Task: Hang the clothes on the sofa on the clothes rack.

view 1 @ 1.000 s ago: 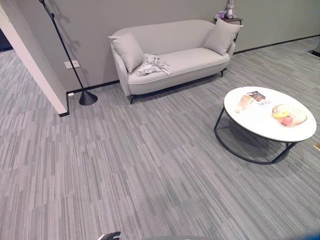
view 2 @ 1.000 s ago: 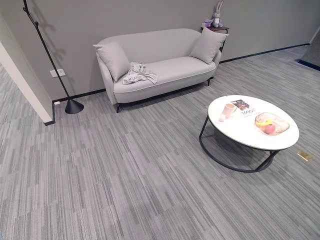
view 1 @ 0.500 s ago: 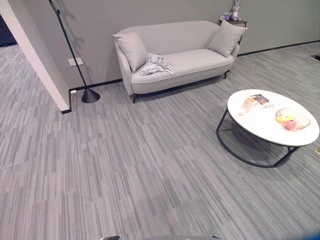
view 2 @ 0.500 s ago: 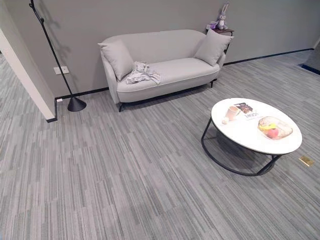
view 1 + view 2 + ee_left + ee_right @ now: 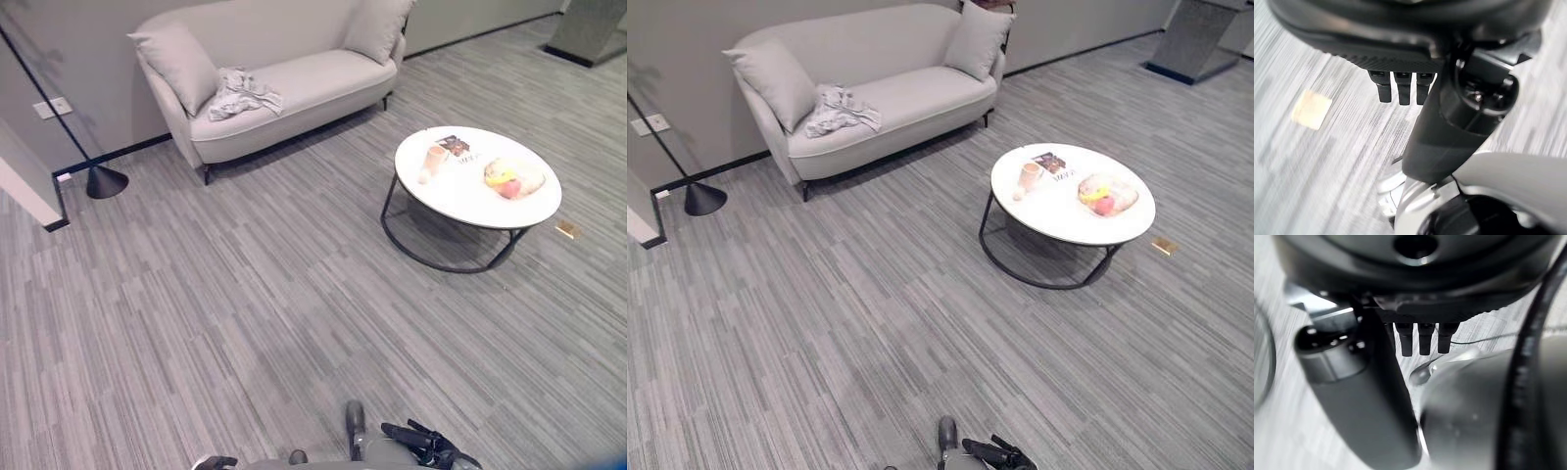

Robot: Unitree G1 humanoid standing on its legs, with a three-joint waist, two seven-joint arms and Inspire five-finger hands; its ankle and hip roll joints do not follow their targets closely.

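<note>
Both hands hang low over grey striped carpet (image 5: 294,294), left hand (image 5: 1400,90) and right hand (image 5: 1420,340) with fingers straight and holding nothing, while across the room the crumpled grey clothes (image 5: 240,93) lie on the sofa (image 5: 294,83) seat beside a cushion (image 5: 181,59), round white table (image 5: 477,201) off right.

Grey living room with striped carpet

A pale sofa (image 5: 274,83) with two cushions stands against the grey wall (image 5: 88,59); a black floor lamp base (image 5: 106,181) sits beside it, a round white coffee table (image 5: 460,201) nearby.
</note>
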